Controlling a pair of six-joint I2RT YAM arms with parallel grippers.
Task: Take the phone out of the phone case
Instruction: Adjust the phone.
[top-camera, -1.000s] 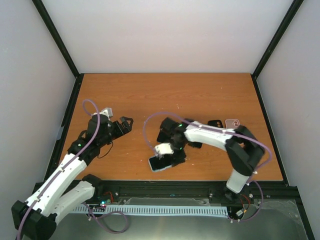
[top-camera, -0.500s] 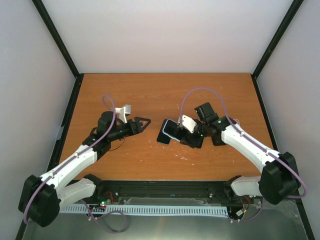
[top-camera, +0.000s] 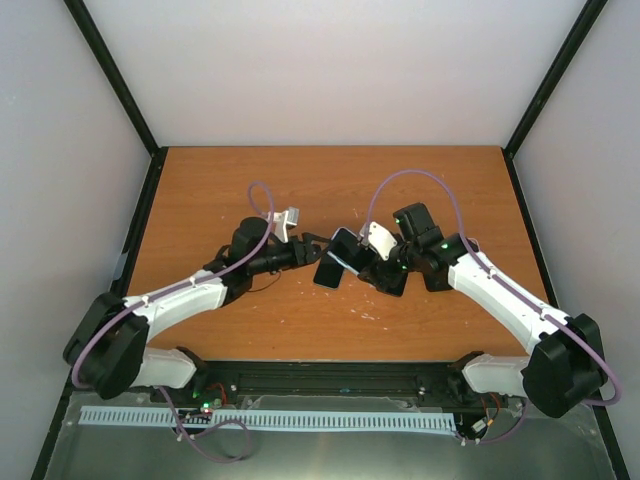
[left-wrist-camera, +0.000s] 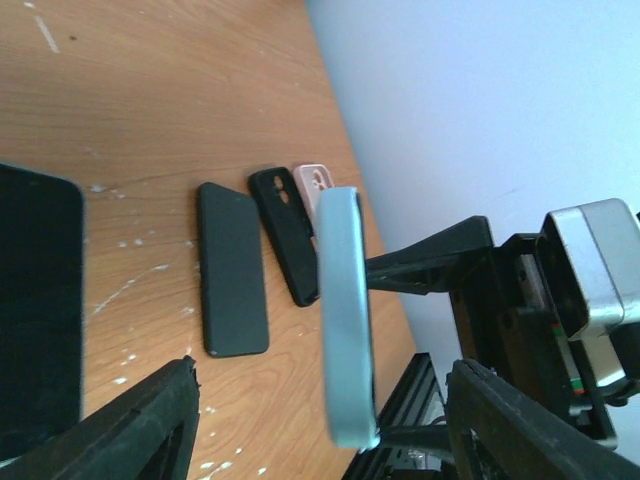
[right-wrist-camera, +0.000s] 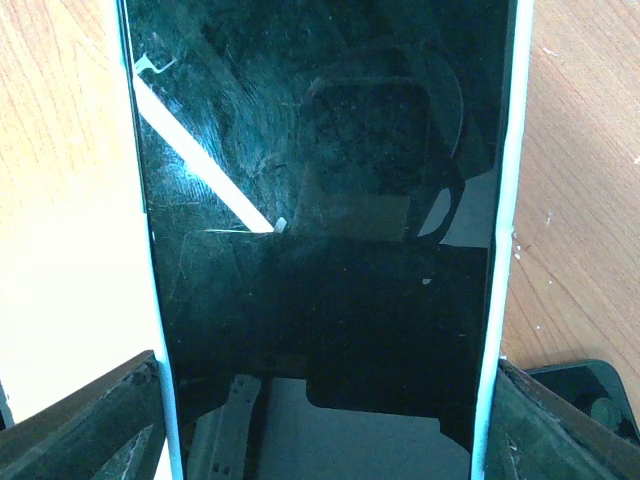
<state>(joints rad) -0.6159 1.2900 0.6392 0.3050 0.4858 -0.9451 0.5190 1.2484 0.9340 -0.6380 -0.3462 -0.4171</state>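
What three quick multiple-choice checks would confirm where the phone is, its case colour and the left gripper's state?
1. Where is the cased phone?
A. held off the table by the right gripper
B. flat on the table
C. in the left gripper

2. What colour is its case?
A. black
B. pink
C. pale blue

3. How is the left gripper?
A. open
B. shut on the phone
C. shut on nothing

Answers:
1 A: the top view shows the right gripper clamping the phone above the table.
2 C: the case's edge shows pale blue in the left wrist view.
3 A: its fingers stand wide apart, gripping nothing.
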